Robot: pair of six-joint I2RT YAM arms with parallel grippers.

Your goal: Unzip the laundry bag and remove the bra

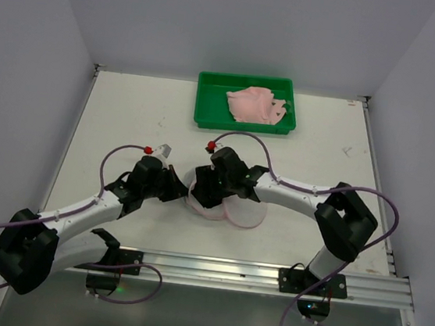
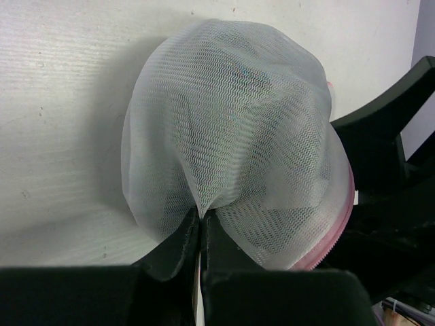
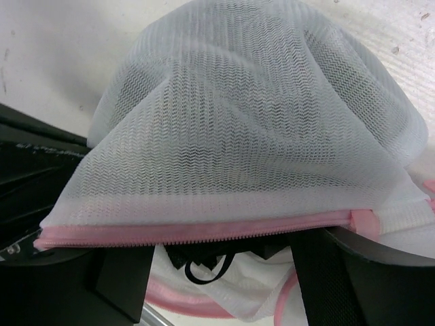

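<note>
Both the left arm [image 1: 77, 222] and the right arm [image 1: 296, 194] have smooth white link shells between bulky black joint housings. A purple-grey cable [image 1: 107, 162] loops along each, ending at a red plug [image 1: 147, 149] by the wrist. The black bases [image 1: 102, 280] carry small green lights. The left gripper [image 2: 202, 221] and right gripper [image 3: 224, 244] have matte black, angular fingers [image 2: 178, 248]. Faint pale lettering [image 3: 47, 148] marks one black housing.
</note>
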